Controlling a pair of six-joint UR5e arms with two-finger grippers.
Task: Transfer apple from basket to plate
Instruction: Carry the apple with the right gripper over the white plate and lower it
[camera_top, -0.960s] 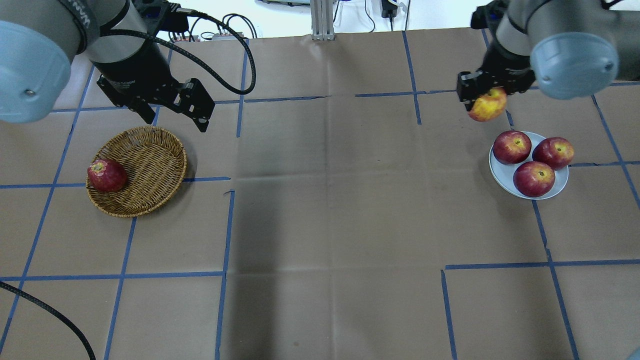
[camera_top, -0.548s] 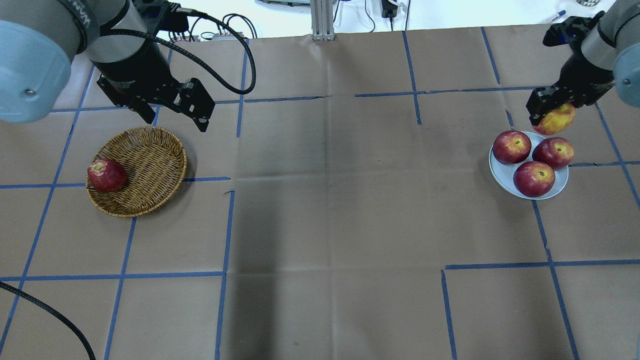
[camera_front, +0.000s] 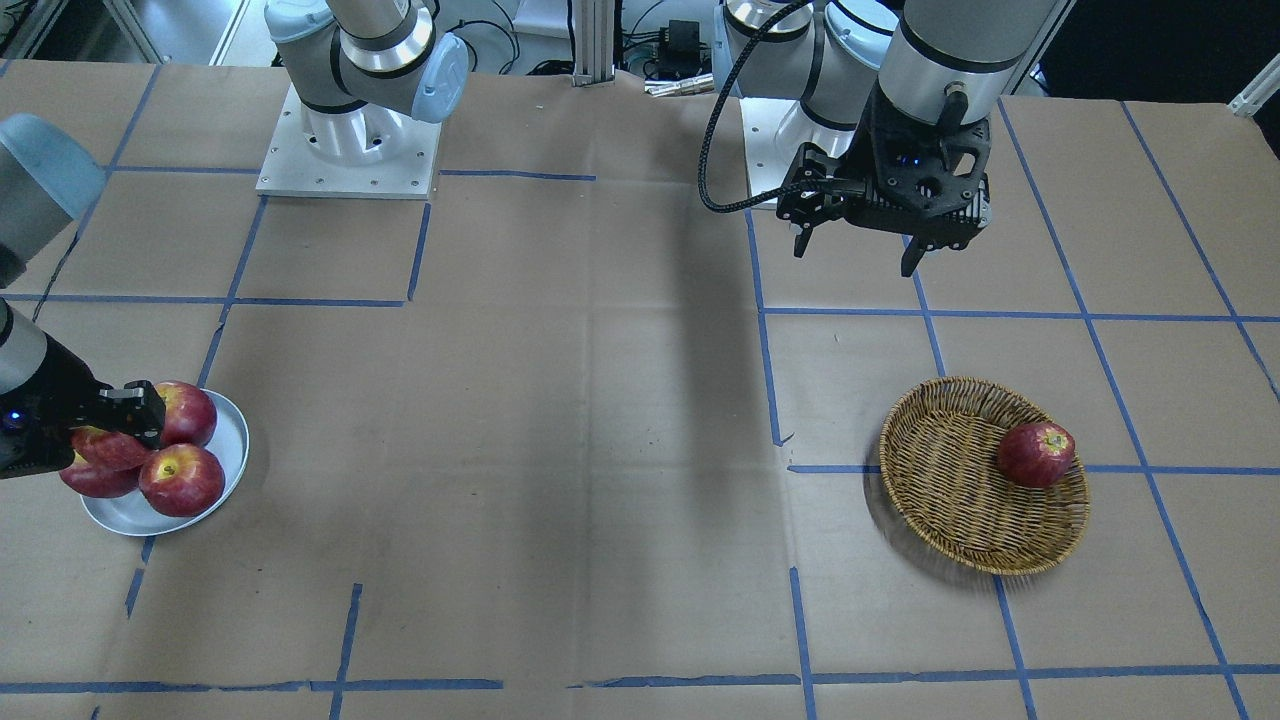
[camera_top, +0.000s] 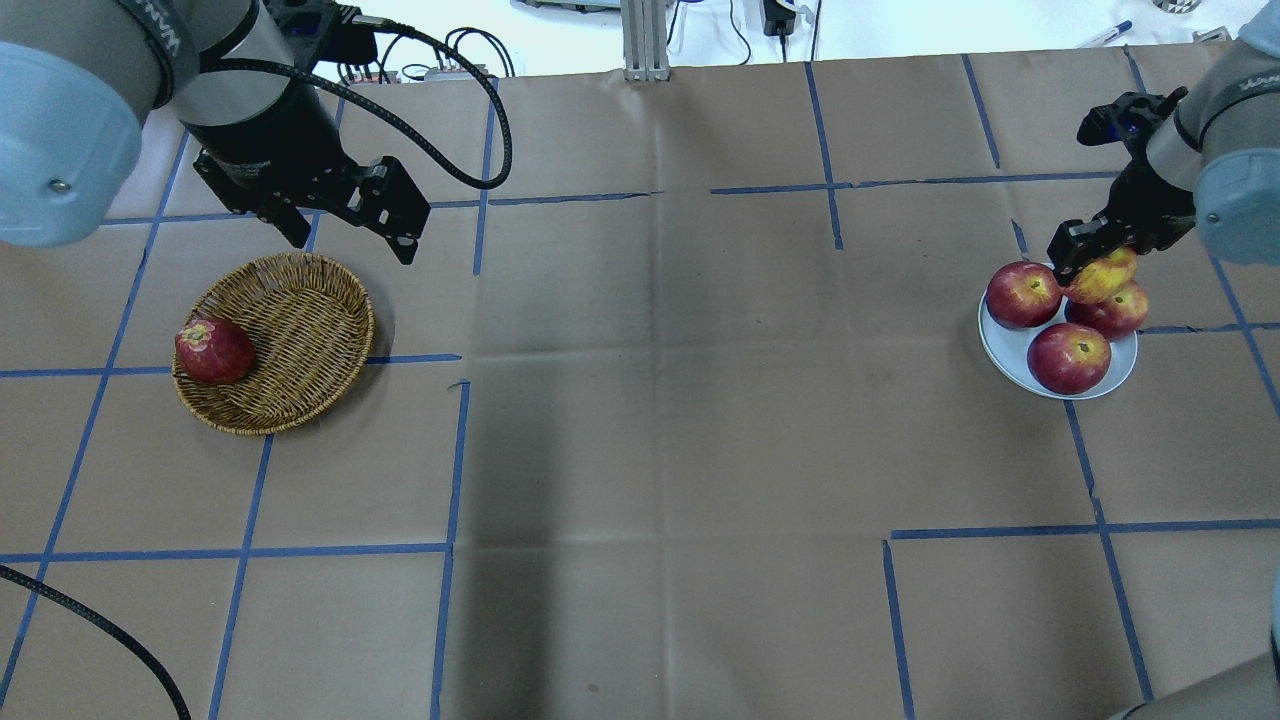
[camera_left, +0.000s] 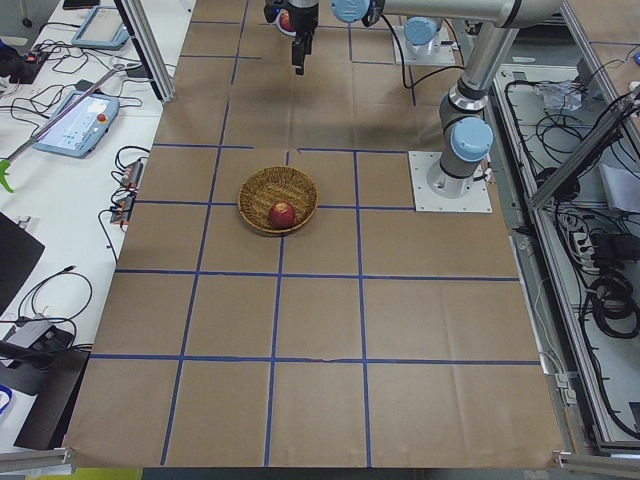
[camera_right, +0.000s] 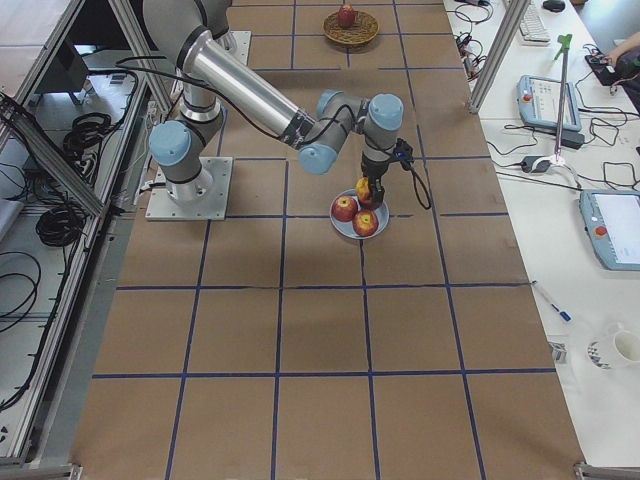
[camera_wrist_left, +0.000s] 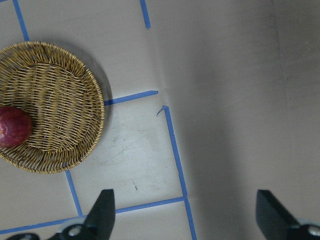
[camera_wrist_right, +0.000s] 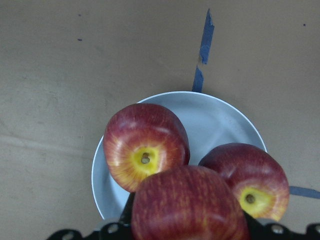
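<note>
The right gripper (camera_top: 1092, 262) is swinging in from beyond the plate (camera_top: 1010, 352), clamping the apple (camera_top: 1108, 280) just above three darker apples (camera_top: 1068, 357), probably hunting a gap. The left gripper (camera_top: 354, 247) is idling wide open beside the basket (camera_top: 300, 320).

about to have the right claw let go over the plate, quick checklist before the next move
1. Apple gripped in the right claw: ok.
2. Apple above the plate: ok.
3. Free spot underneath: not ok, three dark apples crowd the plate and little bare surface shows.
4. Held apple resting on those below: cannot tell.
5. Left claw open, out of the way by the basket: ok.
</note>
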